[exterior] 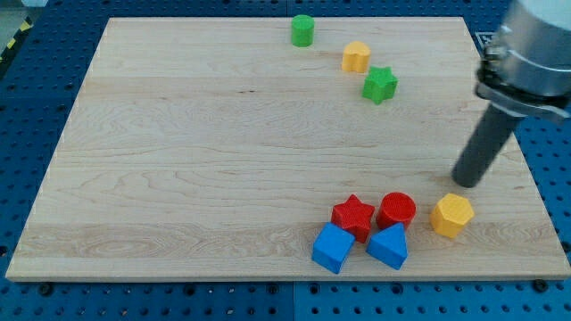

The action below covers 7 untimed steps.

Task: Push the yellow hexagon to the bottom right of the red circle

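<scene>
The yellow hexagon (451,215) lies near the board's bottom right, just right of the red circle (397,210) with a small gap between them. My tip (464,183) rests on the board just above the yellow hexagon and slightly to its right, close to it; I cannot tell if it touches. The rod slants up to the view's right edge.
A red star (353,216) sits left of the red circle. A blue cube (333,248) and a blue block (388,247) lie below them. A green cylinder (302,30), a second yellow block (356,57) and a green star (379,85) lie near the wooden board's (178,160) top.
</scene>
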Available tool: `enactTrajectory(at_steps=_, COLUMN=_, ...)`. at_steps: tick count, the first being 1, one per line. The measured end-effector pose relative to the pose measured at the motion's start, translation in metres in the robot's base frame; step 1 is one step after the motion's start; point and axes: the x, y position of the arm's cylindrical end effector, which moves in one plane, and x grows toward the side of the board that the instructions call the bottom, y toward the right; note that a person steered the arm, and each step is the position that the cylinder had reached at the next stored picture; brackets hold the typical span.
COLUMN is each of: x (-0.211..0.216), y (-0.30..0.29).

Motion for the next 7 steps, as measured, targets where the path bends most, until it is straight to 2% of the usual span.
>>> enactTrajectory(at_steps=1, x=0.024, y=0.011)
enactTrajectory(at_steps=3, x=0.052, y=-0.029)
enactTrajectory(at_steps=5, x=0.034, y=-0.037)
enactTrajectory(at_steps=7, x=0.041, y=-0.046)
